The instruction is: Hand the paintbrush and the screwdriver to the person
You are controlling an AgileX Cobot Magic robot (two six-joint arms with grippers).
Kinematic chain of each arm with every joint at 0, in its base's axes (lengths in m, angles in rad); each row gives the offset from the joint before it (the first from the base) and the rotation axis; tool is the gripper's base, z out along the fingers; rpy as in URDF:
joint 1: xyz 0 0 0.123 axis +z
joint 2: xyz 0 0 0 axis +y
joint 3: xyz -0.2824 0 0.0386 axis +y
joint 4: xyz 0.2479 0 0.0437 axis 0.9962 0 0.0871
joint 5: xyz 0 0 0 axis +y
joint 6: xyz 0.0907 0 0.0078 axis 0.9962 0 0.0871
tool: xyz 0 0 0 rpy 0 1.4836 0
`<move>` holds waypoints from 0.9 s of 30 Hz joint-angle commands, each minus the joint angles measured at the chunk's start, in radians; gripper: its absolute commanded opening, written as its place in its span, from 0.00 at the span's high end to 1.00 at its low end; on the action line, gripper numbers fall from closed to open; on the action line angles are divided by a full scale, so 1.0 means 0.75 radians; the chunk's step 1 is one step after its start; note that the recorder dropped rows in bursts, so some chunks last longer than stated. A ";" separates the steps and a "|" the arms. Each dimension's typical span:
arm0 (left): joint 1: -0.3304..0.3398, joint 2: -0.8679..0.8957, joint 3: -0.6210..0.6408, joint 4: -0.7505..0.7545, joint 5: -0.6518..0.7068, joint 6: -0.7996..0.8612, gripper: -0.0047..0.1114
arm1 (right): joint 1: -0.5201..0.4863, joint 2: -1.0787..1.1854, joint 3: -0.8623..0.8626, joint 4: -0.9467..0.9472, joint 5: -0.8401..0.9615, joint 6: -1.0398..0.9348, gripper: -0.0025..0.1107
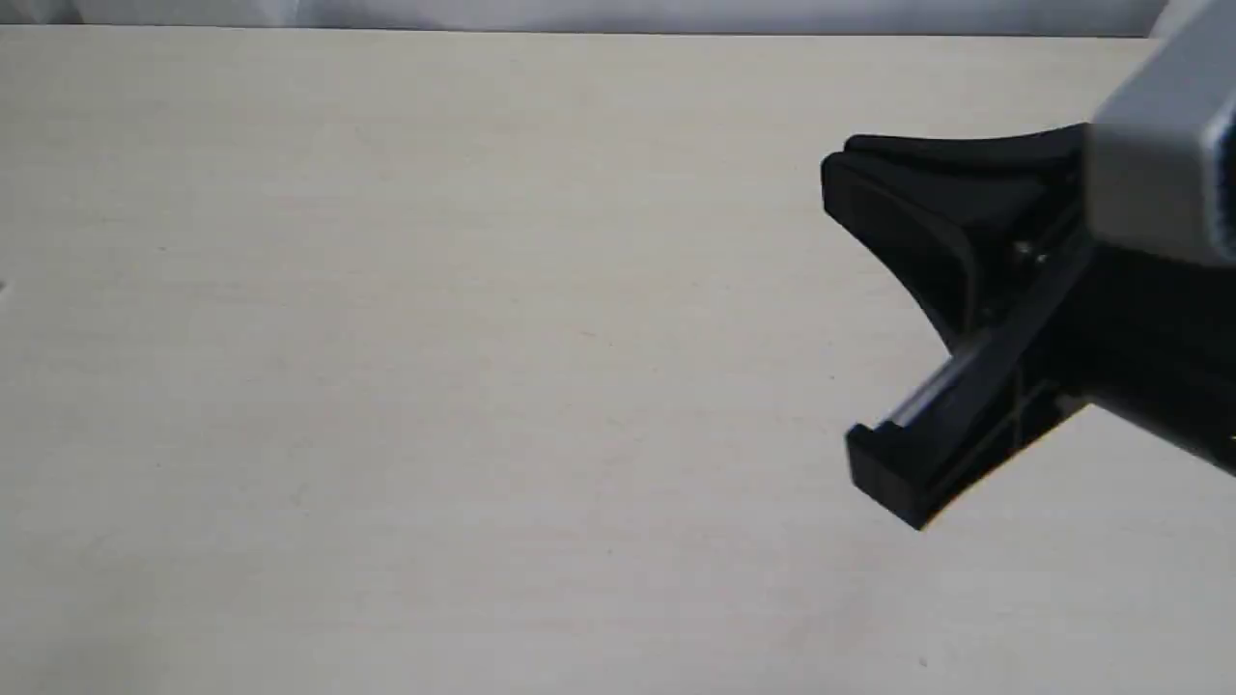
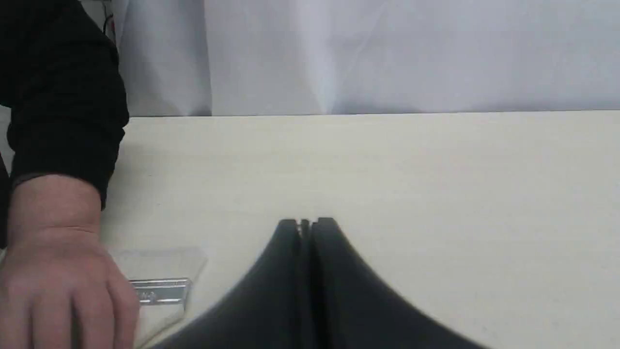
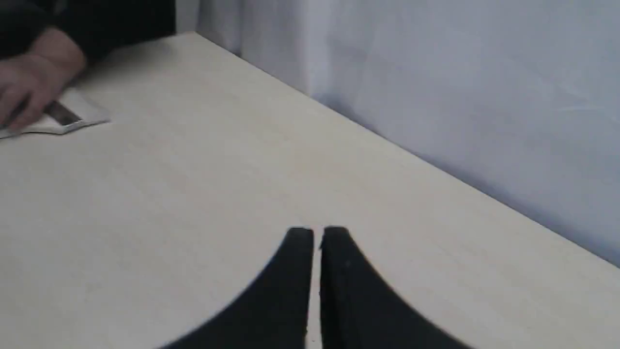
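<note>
The person's hand (image 2: 58, 271), with a dark sleeve cuff, lies on the paintbrush (image 2: 162, 291) flat on the table. Only the brush's silver ferrule and pale bristles show; the handle is under the hand. The right wrist view shows the same hand (image 3: 29, 82) and paintbrush (image 3: 72, 116) far off. My left gripper (image 2: 306, 223) is shut and empty, a short way beside the brush. My right gripper (image 3: 317, 232) is shut with a hairline gap and holds nothing. In the exterior view the right gripper (image 1: 835, 179) hangs over the table. The screwdriver is out of view.
The pale wooden table (image 1: 435, 338) ends at a white curtain (image 2: 387, 53) along its far edge. Neither the hand nor my left arm appears in the exterior view.
</note>
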 commanded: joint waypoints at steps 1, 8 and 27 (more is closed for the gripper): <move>-0.011 -0.003 0.003 -0.006 -0.005 -0.003 0.96 | -0.334 -0.151 0.109 -0.057 -0.454 0.007 0.94; -0.011 -0.003 0.003 -0.006 -0.005 -0.003 0.96 | -0.908 -0.567 0.349 -0.057 -0.657 0.102 0.94; -0.011 -0.003 0.003 -0.003 -0.010 -0.003 0.96 | -1.626 -1.085 0.666 -0.025 -0.723 0.127 0.94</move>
